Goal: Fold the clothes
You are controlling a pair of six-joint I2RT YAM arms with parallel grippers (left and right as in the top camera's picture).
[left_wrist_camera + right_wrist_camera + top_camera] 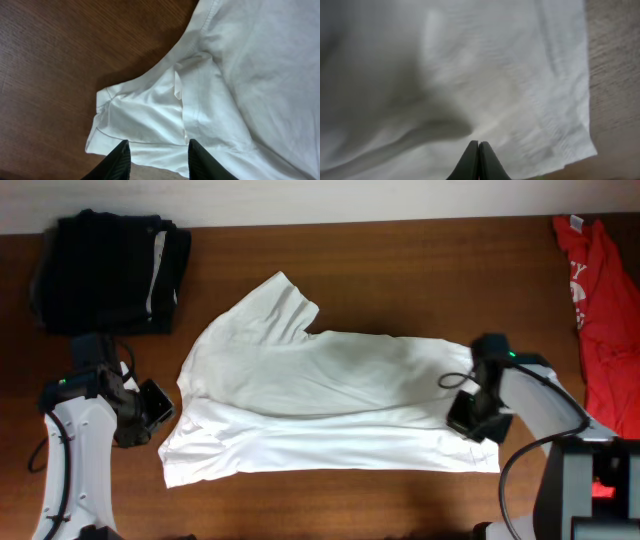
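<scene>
My left fingers (157,160) are hanging open over the sleeve (145,120) at 9 o'clock of the white T-shirt (330,400). My right fingers (479,160) are pressing closed above its hem corner (575,145) at 3 o'clock. It is lying spread across the table (400,260), and I am judging it light and limp, best pinched at the seamed edges.

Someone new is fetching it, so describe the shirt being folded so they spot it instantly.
Start at the brown wooden table; a T-shirt lies across its middle. It is white, unlike the black bundle at the far left corner and the red shirt at the right edge.
</scene>
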